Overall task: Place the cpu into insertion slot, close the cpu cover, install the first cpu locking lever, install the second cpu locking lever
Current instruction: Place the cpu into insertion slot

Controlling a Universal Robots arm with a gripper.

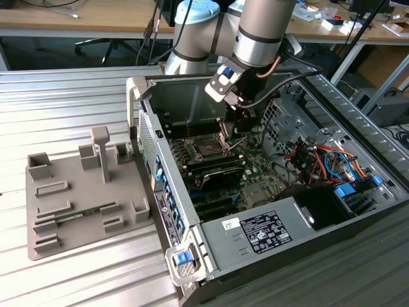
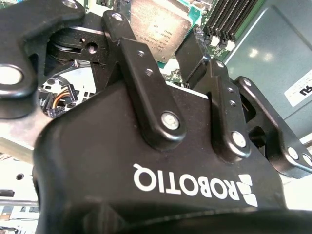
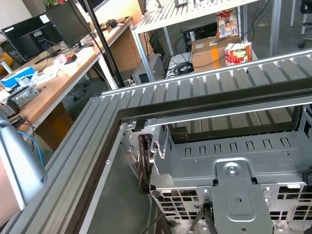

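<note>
The cpu (image 2: pixel 161 24), a silver-topped chip with a green edge, sits between my two black fingers (image 2: pixel 141 68) in the second wrist view, and the gripper (image 2: pixel 152 34) is shut on it. In the exterior view the gripper (image 1: pixel 235 125) hangs low inside the open computer case, just to that view's right of the insertion slot (image 1: pixel 208 149). The slot's centre looks dark and bare inside its silver rim. The cpu cover (image 1: pixel 223 132) stands raised at the slot's right edge. Both lie on the green circuit board (image 1: pixel 255 169).
Black memory slots (image 2: pixel 234 17) run beside the chip. A grey power supply (image 1: pixel 262 230) fills the case's near end. A metal drive cage (image 3: pixel 234 185) and coloured cables (image 1: pixel 313 160) crowd the exterior view's right. Outside the case wall (image 1: pixel 160 185) lies a grey fixture tray (image 1: pixel 77 192).
</note>
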